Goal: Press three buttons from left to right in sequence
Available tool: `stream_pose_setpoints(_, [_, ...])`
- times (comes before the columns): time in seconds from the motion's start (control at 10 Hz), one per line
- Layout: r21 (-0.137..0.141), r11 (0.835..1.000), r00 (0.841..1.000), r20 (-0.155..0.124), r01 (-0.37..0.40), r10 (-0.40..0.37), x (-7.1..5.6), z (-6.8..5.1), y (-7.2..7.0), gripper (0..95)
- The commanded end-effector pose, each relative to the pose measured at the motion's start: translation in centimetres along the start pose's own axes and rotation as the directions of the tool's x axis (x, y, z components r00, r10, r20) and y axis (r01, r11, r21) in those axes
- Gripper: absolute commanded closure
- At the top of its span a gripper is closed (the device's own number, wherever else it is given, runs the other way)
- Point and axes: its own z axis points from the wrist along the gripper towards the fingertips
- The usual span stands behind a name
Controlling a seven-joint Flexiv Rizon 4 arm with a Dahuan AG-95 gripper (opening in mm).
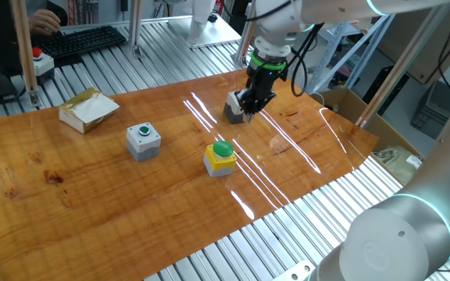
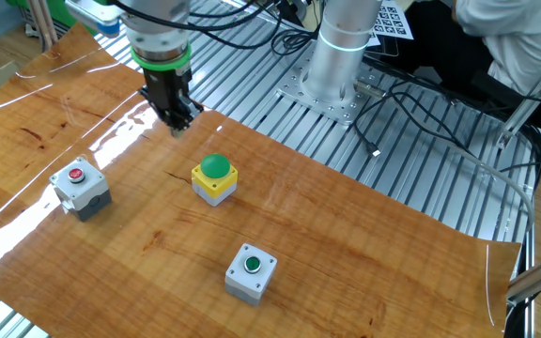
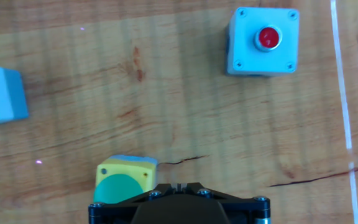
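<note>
We saw the gripper point(image 2: 175, 122) pointing straight down over the wooden table point(image 1: 69, 195), its fingertips pressed together w/ nothing between them; the hand view showed the tips meeting at the bottom edge. It hung above bare wood, apart from all 3 boxes.

Nearest to it, in the hand view, sat the yellow box w/ the big green dome point(image 3: 123, 183), just beside the fingers and partly hidden by the gripper. Further out in that view stood the grey box w/ the small red button point(image 3: 263, 41), upright, well apart. At the left edge we caught only a corner of the grey box w/ the green button point(image 3: 0, 96); its button was out of frame there, though the other fixed view showed it point(image 2: 251, 272).

Farthest off, near the table's back corner in one fixed view, lay an open cardboard box point(image 1: 89, 109), probably w/ paper inside.
</note>
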Motion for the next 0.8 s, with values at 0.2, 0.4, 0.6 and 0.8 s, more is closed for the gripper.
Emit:
stream_pose_setpoints(0.2, [0.020, 0.999, 0.999, 0.006, -0.035, 0.035, -0.1, 0.3, 2.7, 95.0])
stream_pose_setpoints(0.4, [0.020, 0.999, 0.999, 0.007, -0.050, 0.050, -0.2, 0.7, 3.8, 95.0])
stream_pose_setpoints(0.6, [0.016, 0.998, 0.998, 0.011, -0.065, 0.065, 0.1, 1.3, 4.7, 95.0])
stream_pose_setpoints(0.8, [0.015, 0.997, 0.997, 0.013, -0.081, 0.080, 0.7, 2.0, 5.8, 95.0])
